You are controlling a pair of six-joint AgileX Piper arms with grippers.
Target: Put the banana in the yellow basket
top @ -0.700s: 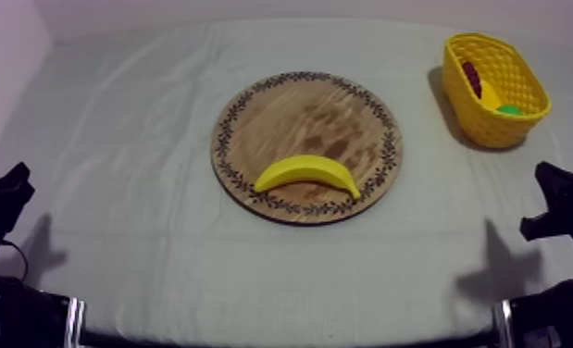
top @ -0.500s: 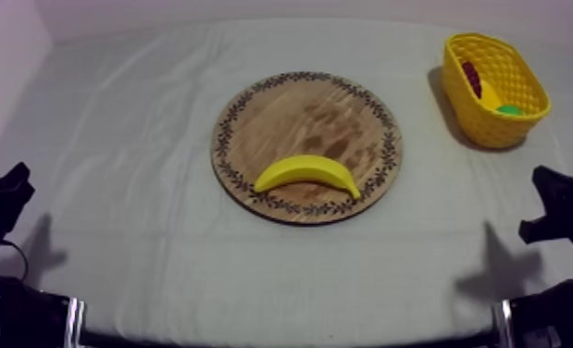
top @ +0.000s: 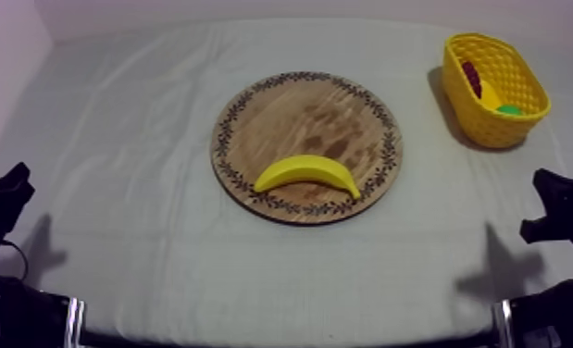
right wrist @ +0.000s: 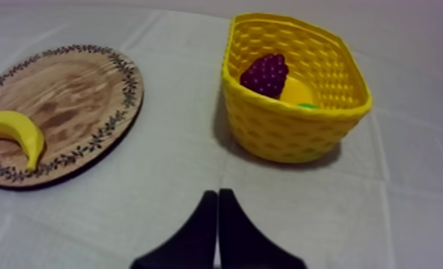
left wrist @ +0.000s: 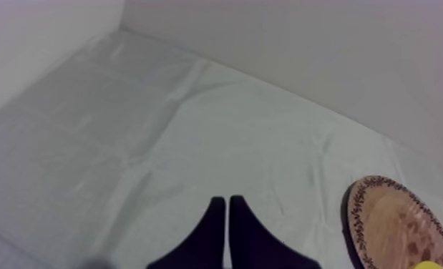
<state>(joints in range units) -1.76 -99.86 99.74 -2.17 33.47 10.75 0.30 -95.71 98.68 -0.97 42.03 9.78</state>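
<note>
on board (top: 308, 116), by its near rim: banana (top: 306, 172). right of board: basket (top: 493, 130). left and right jaws clenched, empty.

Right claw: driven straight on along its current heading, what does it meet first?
The right claw, shut, points over bare cloth toward the gap between the wooden board and the yellow basket. The basket's board-side wall lies closest to that line, so probably that; depth is unclear and it might slip past.

Banana (top: 306, 174) lies on the wooden board (top: 310, 109), well apart from the yellow basket (top: 492, 130).
</note>
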